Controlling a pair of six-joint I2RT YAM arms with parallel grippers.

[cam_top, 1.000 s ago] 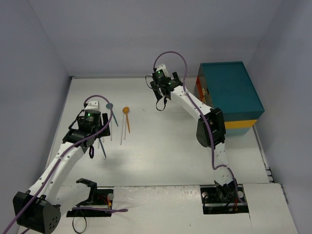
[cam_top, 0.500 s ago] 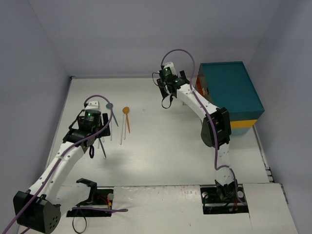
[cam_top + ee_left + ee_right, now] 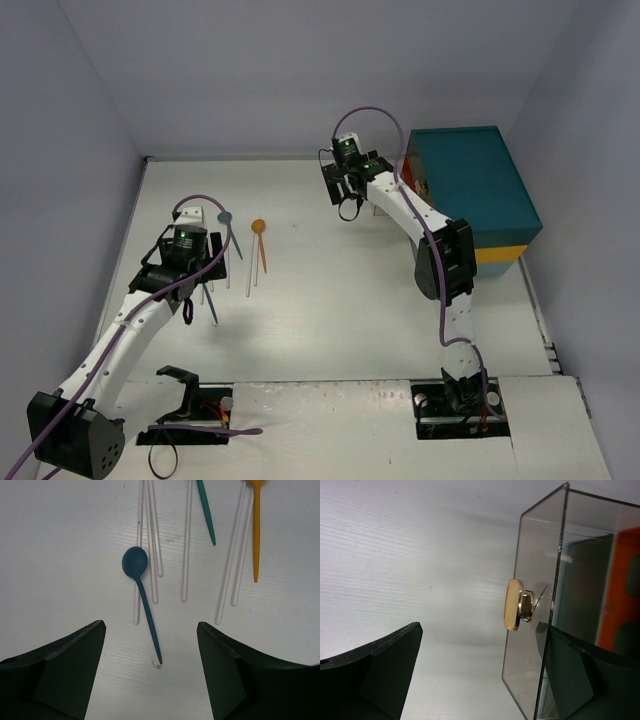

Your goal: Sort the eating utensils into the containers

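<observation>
While left hand (image 3: 150,630) and right hand (image 3: 479,630) gape empty, utensils (image 3: 262,255) lie loose.
Under the left, a slim dark-blue spoon (image 3: 142,597) lies on the surface (image 3: 60,555) among clear, teal and orange handles (image 3: 186,555); the right faces a see-through container (image 3: 535,570) with a pale oval knob (image 3: 512,605).

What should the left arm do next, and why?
Probably lower the left gripper straight down and close on the blue spoon by its handle. Its jaws stand open, the handle's end lies between them, and that end is apart from the clear utensils beside it.
</observation>
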